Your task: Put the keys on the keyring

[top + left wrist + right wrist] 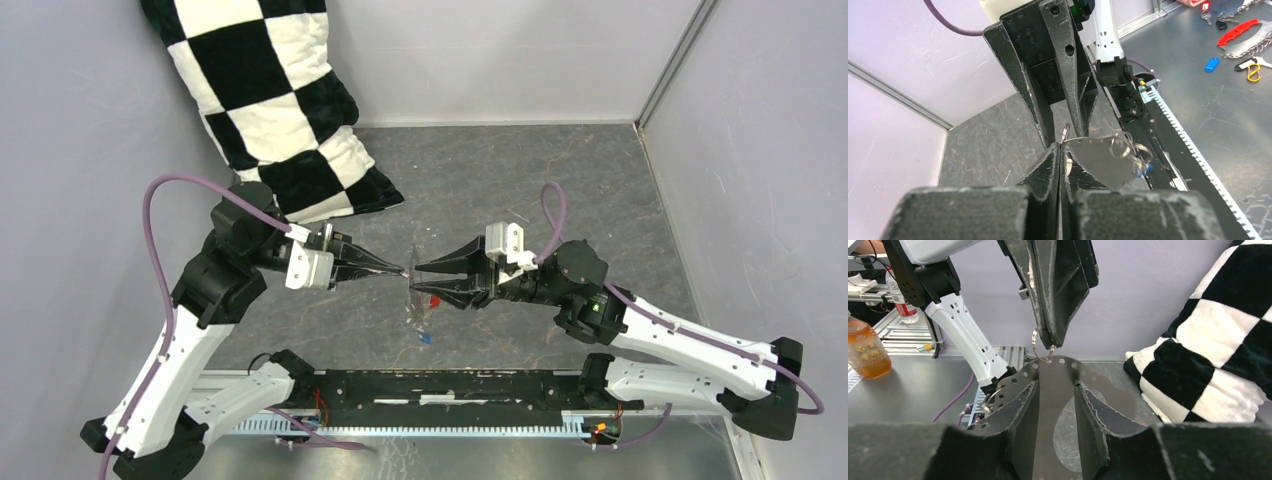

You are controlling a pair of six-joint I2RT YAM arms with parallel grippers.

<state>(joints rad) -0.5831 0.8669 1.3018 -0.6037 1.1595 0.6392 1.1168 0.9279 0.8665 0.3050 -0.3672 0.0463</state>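
**Loop pinched, keyring half hidden**

The left gripper (400, 271) was clamped shut on a small wire loop (1040, 347), which was plain only from the right wrist. The loop touched the top rim of the keyring (1063, 371) (a flat grey piece with holes round its edge, barely a sliver from above). The right gripper (415, 278) stood part open astride the keyring, its fingers (1020, 405) hiding the keyring's sides. A red key (433, 298) showed just under those jaws. A blue key (425, 339) hung from the keyring, towards the bases.

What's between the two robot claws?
A small wire ring in the left gripper, meeting a holed grey plate at the right gripper. Right wrist view shows it.
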